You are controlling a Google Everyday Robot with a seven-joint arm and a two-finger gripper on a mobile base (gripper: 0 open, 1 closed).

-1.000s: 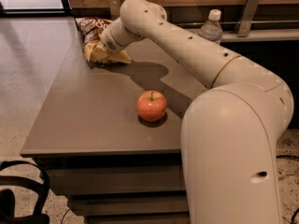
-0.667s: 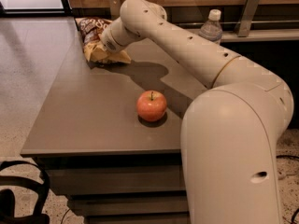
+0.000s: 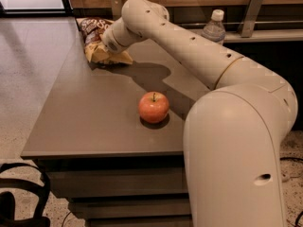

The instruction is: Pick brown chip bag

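Note:
The brown chip bag lies crinkled at the far left corner of the grey table. Its dark brown top with white lettering faces the back, and its pale yellow lower part faces forward. My arm reaches across the table from the right. My gripper is down at the bag's right side, mostly hidden behind the wrist, and the bag rests on the table.
A red-orange apple stands upright near the table's middle, close under my arm. A clear water bottle stands in front of the back ledge at the right beside a metal bracket. A black object sits on the floor at lower left.

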